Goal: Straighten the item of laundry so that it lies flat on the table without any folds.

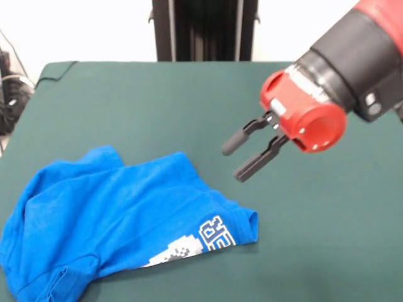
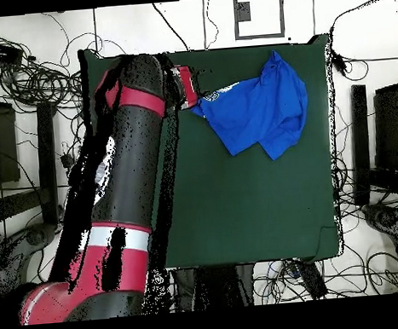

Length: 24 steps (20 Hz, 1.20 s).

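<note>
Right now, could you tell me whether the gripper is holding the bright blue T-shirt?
No, the open gripper hangs in the air beside the bright blue T-shirt, with bare dark green table showing between them.

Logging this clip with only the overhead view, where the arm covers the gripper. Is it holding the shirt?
Observer: No. In the front view the gripper is open and holds nothing.
Operator: Is it touching the cloth at all?
Observer: No. It hangs apart from the T-shirt, with bare table showing between them.
Operator: Does the shirt lie flat?
Observer: Not yet. A plain blue layer is folded over the front, so only a strip of the white print shows at the edge nearest the gripper.
</note>
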### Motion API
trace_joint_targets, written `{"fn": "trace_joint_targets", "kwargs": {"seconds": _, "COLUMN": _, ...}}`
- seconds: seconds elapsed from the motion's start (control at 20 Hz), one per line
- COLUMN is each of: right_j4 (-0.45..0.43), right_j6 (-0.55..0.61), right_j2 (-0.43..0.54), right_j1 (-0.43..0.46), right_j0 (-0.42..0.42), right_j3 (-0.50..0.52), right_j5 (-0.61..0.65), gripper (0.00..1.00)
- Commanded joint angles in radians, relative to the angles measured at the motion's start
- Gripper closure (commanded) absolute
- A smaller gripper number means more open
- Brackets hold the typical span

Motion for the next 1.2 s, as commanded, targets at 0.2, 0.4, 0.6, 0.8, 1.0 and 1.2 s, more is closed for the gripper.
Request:
{"fn": "trace_joint_targets", "kwargs": {"seconds": 0.2, "right_j4": 0.031, "right_j6": 0.424, "right_j2": -0.010, "right_j1": 0.145, "right_j0": 0.022, "right_j3": 0.138, "right_j5": -0.106, "gripper": 0.00}}
{"fn": "trace_joint_targets", "kwargs": {"seconds": 0.4, "right_j4": 0.053, "right_j6": 0.435, "right_j2": -0.016, "right_j1": 0.183, "right_j0": 0.013, "right_j3": 0.093, "right_j5": -0.110, "gripper": 0.00}}
{"fn": "trace_joint_targets", "kwargs": {"seconds": 0.6, "right_j4": 0.070, "right_j6": 0.425, "right_j2": -0.019, "right_j1": 0.195, "right_j0": 0.010, "right_j3": 0.069, "right_j5": -0.100, "gripper": 0.00}}
{"fn": "trace_joint_targets", "kwargs": {"seconds": 0.8, "right_j4": 0.094, "right_j6": 0.406, "right_j2": -0.012, "right_j1": 0.185, "right_j0": 0.023, "right_j3": 0.069, "right_j5": -0.079, "gripper": 0.00}}
{"fn": "trace_joint_targets", "kwargs": {"seconds": 1.0, "right_j4": 0.122, "right_j6": 0.361, "right_j2": -0.008, "right_j1": 0.155, "right_j0": 0.047, "right_j3": 0.093, "right_j5": -0.028, "gripper": 0.00}}
{"fn": "trace_joint_targets", "kwargs": {"seconds": 1.2, "right_j4": 0.139, "right_j6": 0.353, "right_j2": -0.019, "right_j1": 0.153, "right_j0": 0.066, "right_j3": 0.095, "right_j5": 0.017, "gripper": 0.00}}
